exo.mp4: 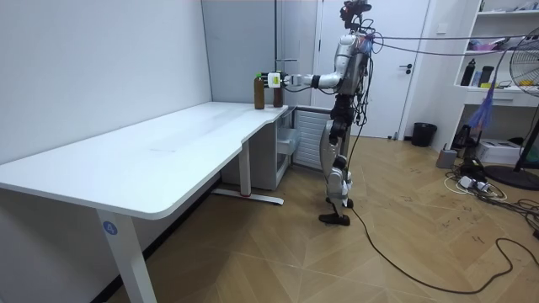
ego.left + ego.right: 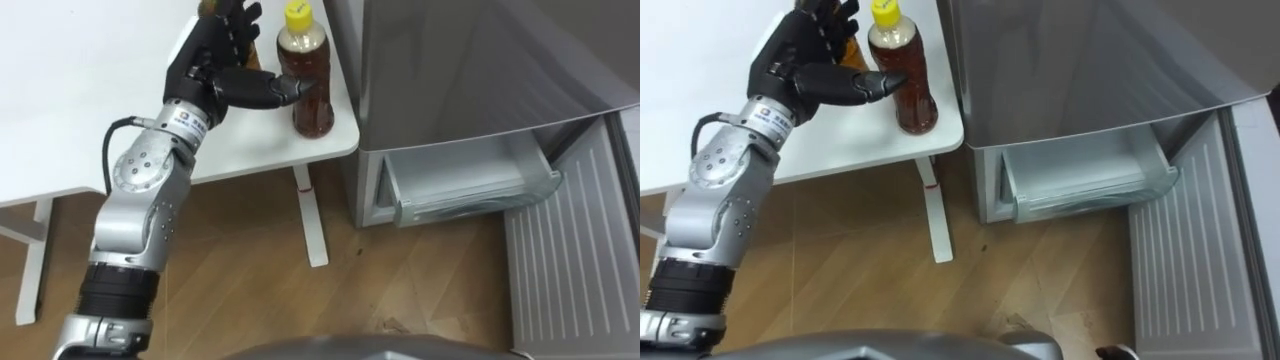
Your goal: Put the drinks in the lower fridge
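— What's on the left?

— The white tabletop [image 2: 60, 90], bare over most of its width. The left hand [image 2: 215, 65] reaches in over its right corner.

— Is the hand holding anything?

— No. Its fingers [image 2: 235, 22] stand straight and spread, and only the thumb [image 2: 275, 92] lies against the side of the bottle [image 2: 312, 100]. It touches without closing round it.

— Where is the bottle?

— Upright on the tabletop's right corner, close to the edge. It has brown drink inside and a yellow cap. A second bottle [image 1: 258, 93] stands just beyond it, mostly hidden behind the hand in the eye views.

— And below?

— The tabletop's white leg [image 2: 312, 215] stands on a wood floor [image 2: 230, 270].

— Further right?

— The grey fridge [image 2: 470, 70] is right beside the tabletop's corner, with a narrow gap between them. Its lower drawer [image 2: 470, 190] is pulled out, clear-walled and with nothing in it. The lower door [image 2: 570, 270] hangs open to the right, its ribbed inner face showing.

— Does anything lie between bottle and drawer?

— Only the tabletop's edge and the fridge's front corner.

— Where is the robot?

— In the room view it stands upright at the tabletop's far end, in front of the fridge, with its left arm held out level.
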You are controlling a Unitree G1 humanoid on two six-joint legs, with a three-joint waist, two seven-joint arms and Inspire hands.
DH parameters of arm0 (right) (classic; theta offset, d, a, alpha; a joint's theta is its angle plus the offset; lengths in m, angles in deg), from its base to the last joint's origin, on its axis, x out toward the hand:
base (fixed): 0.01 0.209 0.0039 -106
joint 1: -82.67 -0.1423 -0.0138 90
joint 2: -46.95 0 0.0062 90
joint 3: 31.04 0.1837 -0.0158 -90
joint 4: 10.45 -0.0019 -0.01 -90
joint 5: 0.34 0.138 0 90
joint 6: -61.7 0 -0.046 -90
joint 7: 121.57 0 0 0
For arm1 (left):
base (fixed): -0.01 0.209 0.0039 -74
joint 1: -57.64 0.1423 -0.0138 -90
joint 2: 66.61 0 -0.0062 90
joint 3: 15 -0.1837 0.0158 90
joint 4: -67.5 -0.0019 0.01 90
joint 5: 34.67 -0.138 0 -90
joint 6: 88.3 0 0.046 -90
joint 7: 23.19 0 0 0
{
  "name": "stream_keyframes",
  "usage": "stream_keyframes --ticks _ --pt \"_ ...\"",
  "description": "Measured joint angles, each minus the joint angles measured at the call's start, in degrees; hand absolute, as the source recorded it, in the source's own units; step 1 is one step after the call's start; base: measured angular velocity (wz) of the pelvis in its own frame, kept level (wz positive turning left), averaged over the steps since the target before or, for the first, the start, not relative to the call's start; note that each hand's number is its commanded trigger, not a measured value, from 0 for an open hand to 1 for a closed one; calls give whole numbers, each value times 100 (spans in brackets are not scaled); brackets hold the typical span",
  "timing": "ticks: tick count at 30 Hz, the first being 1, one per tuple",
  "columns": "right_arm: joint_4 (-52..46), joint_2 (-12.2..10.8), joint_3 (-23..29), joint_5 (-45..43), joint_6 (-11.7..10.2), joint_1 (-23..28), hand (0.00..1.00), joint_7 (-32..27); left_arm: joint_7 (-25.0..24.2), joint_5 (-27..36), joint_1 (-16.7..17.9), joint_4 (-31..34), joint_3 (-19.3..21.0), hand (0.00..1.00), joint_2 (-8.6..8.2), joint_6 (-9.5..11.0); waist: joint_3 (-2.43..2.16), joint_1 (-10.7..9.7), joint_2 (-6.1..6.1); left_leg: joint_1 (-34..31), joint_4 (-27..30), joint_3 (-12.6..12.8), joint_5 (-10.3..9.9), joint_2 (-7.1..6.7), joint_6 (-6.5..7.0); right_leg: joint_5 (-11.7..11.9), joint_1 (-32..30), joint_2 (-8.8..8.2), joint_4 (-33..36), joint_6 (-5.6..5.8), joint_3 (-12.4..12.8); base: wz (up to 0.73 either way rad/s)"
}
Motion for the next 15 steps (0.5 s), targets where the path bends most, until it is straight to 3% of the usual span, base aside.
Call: stream_keyframes --ticks 5,15 --pt "-2 2 -2 -42 50 9 0 -3 86 2 -195 -143 -1 0 0 0 -9 0 14 -16 -2 49 0 0 0 1 -41 3 5 -2 105 -5" --pt "-7 2 1 -48 37 -39 0 -21 215 14 -213 -185 -22 0 56 1 -24 -155 95 -18 -2 79 -1 3 1 5 -52 4 5 -5 131 -1"
